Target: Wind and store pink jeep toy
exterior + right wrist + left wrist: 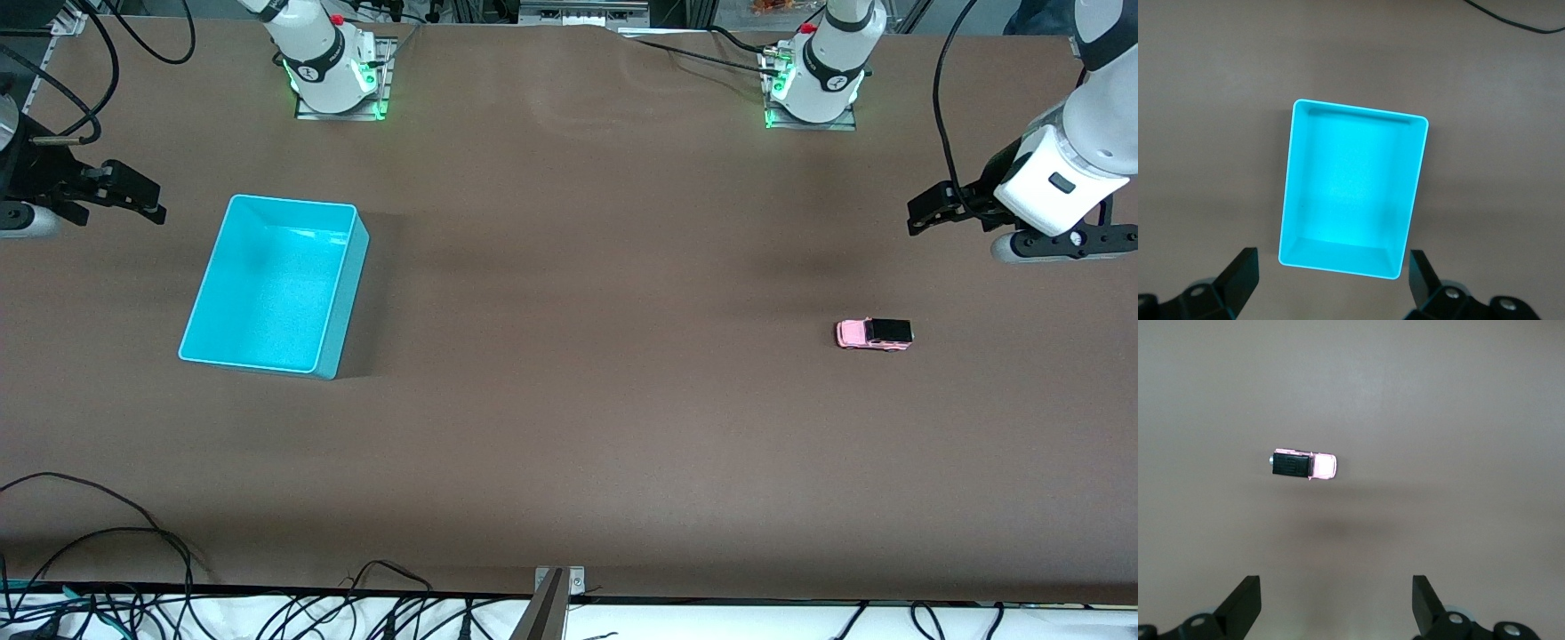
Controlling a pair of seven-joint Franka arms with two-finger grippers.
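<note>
Resting on the brown surface [569, 400] toward the left arm's end, the pink jeep toy [874, 334] sits well apart from the cyan bin [276, 284] — both the left gripper [1337, 603] and the right gripper [1331, 280] hang above with jaws released, empty; cables [107, 551] trail along the near edge.

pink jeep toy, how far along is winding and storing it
Nothing looks done yet. The pink jeep toy sits on the table toward the left arm's end, untouched. The cyan bin holds nothing. The left gripper hangs open above the jeep; the right gripper waits open above the bin. Grasping, winding and storing remain.
</note>
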